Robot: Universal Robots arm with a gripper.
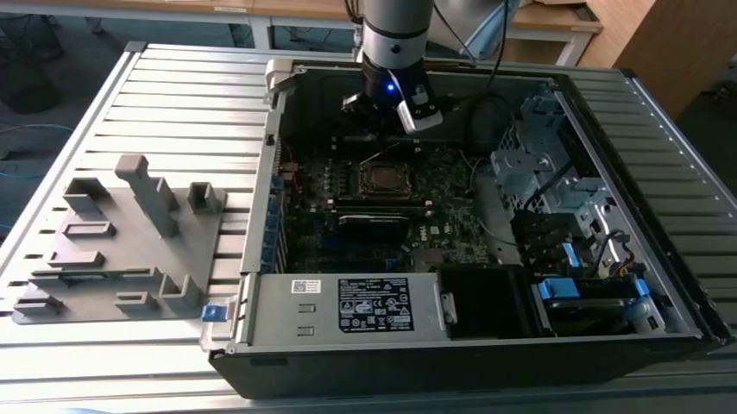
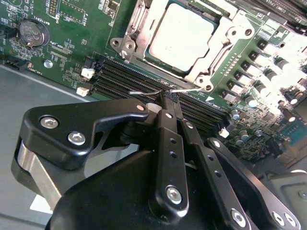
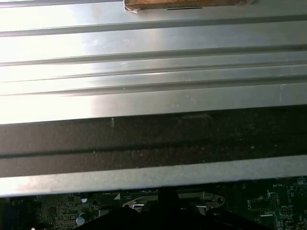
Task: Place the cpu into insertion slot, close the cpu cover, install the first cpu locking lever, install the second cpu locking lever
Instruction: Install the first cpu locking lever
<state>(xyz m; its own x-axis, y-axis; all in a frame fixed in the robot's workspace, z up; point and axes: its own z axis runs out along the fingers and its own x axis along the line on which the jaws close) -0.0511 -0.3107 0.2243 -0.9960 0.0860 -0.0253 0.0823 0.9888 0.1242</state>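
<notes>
At the socket's 12 o'clock in the exterior view hung the gripper (image 1: 386, 108) | fingers (image 2: 165, 134) pinched narrow, tips at a thin wire locking lever (image 2: 143, 92) | my call was a steady, square push so the wire couldn't slip off | insertion slot (image 1: 381, 177) held the cpu (image 2: 180, 38), cpu cover (image 2: 229, 37) down over it | computer case (image 1: 461, 366) held the board.

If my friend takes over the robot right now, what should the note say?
Gripper: fingers look shut, with their tips at a thin wire lever beside the insertion slot. I can't tell whether it is gripped.
Done: the cpu sits in the insertion slot, and the cpu cover is down around it.
Left: the locking levers; the wire lever looks unlatched.
</notes>
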